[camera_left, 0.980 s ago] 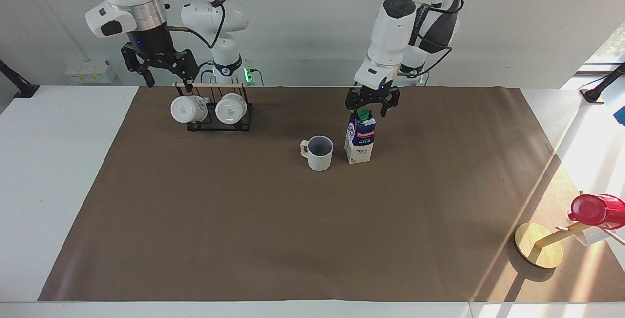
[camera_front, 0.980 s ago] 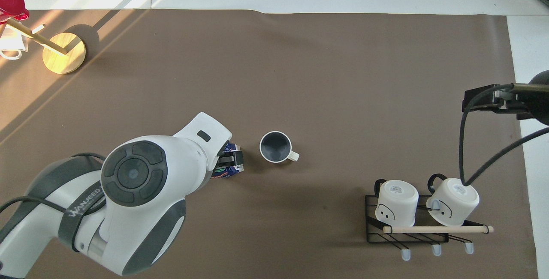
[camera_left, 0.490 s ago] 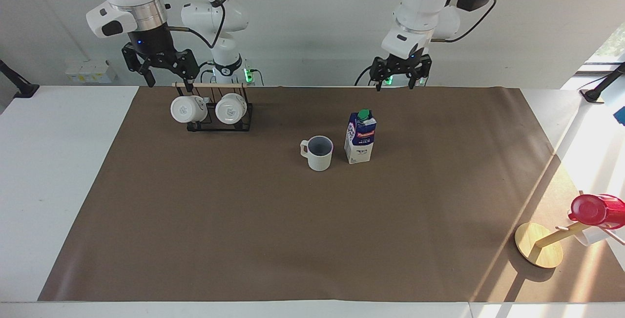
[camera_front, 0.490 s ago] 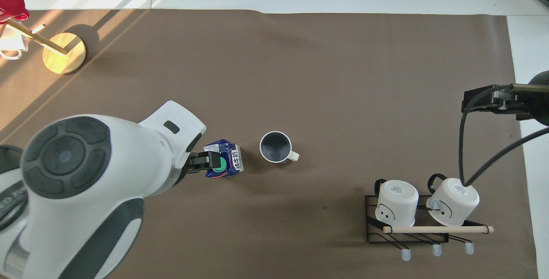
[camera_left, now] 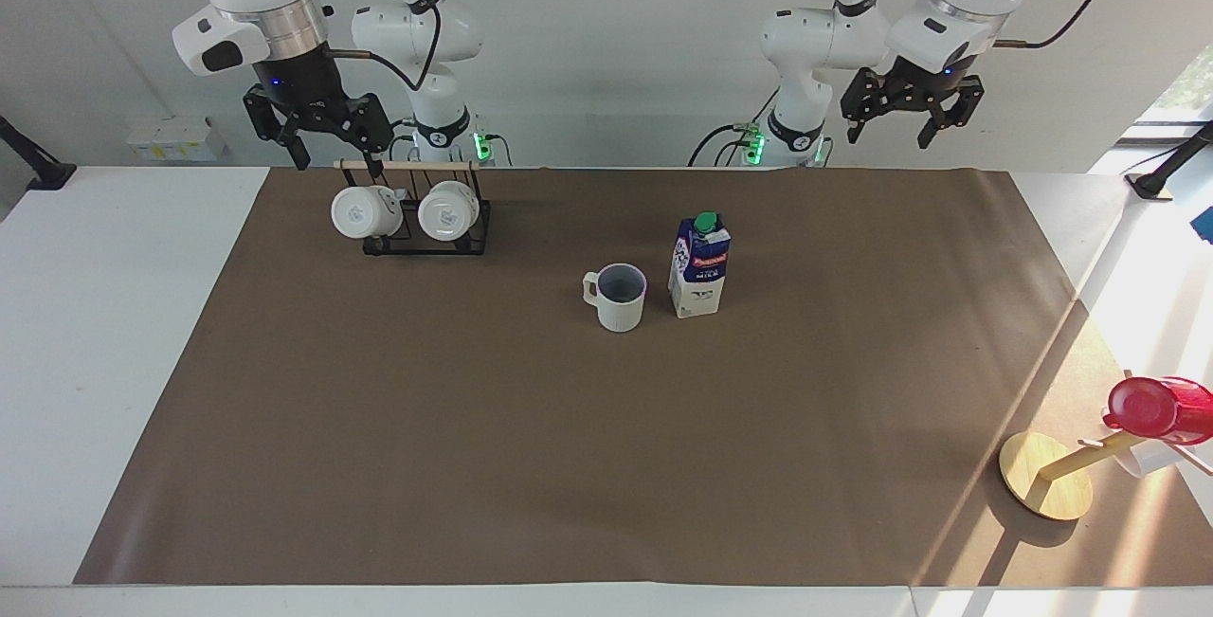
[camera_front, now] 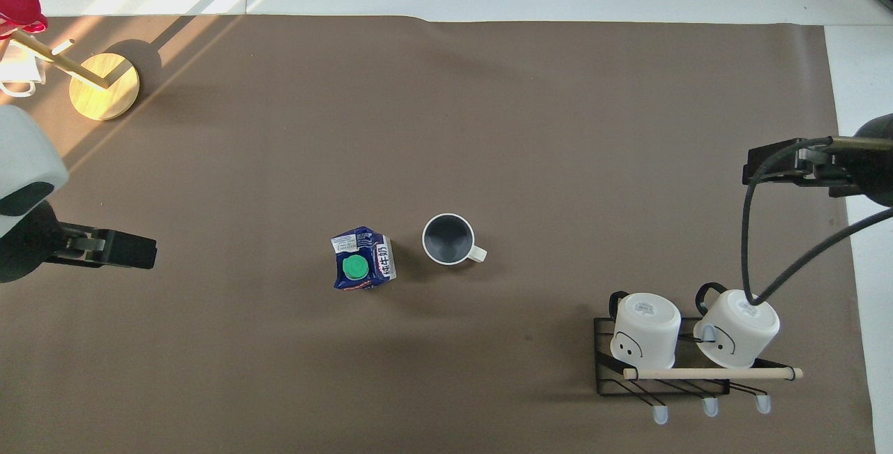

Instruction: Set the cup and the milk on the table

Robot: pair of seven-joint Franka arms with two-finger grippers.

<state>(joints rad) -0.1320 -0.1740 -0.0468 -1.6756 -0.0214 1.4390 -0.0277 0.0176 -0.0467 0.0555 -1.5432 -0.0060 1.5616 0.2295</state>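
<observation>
The milk [camera_left: 699,266] stands upright on the table's brown mat [camera_left: 474,456], its green cap [camera_front: 355,268] on top. The cup [camera_left: 621,299], off-white with a dark inside [camera_front: 448,239], stands upright beside it toward the right arm's end, its handle pointing away from the carton. My left gripper [camera_left: 900,129] hangs open and empty, high over the mat toward the left arm's end, well clear of the milk. High up, off to the side of the mug rack, my right gripper [camera_left: 334,157] is open and holds nothing.
A black wire rack [camera_left: 426,238] with a wooden bar carries two white mugs [camera_front: 645,328] near the robots at the right arm's end. A wooden stand [camera_left: 1042,484] with a red cup [camera_left: 1151,407] sits at the corner farthest from the robots, at the left arm's end.
My left gripper has risen from just above the milk's cap and swung away toward the left arm's end. The carton stays standing. The right arm has barely moved.
</observation>
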